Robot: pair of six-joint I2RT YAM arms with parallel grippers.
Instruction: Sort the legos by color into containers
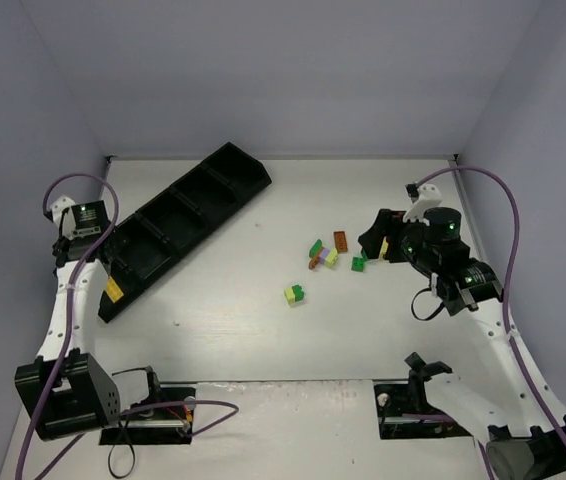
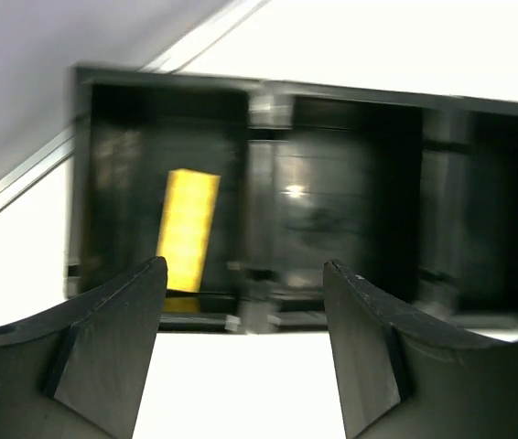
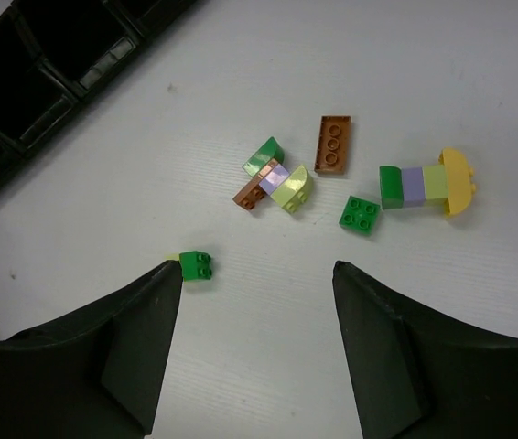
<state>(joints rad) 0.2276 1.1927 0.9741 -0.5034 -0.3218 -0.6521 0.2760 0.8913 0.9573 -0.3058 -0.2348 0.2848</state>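
Two robot arms hang over a white desk point(image 1: 263, 330) strewn with small plastic toy bricks. The left claw point(image 2: 243, 270) is released, its jaws wide apart and gripping nothing, above the near end of a long black plastic tray point(image 1: 188, 225). The tray lies slantwise on the left side of the desk, its row of square compartments running off towards the back wall. One oblong yellow brick point(image 2: 188, 229) lies in the end compartment, the one nearest the left arm's base. The left wrist view is blurred, and what the neighbouring compartments hold cannot be made out. Across the desk, the right claw point(image 3: 257, 267) is likewise released and empty, poised above the loose bricks and well apart from the tray. Beneath its camera lie a flat brown oblong brick point(image 3: 333, 144), a touching cluster of green, brown, purple and lime pieces point(image 3: 273, 176), and a small square green brick point(image 3: 361, 214). To their right in that view lies a joined row of green, purple, lime and yellow pieces point(image 3: 424, 183). A small green-and-lime brick point(image 3: 195, 264) sits alone, nearer the arms' bases than the rest. In the right wrist view it appears just beside the tip of one finger.
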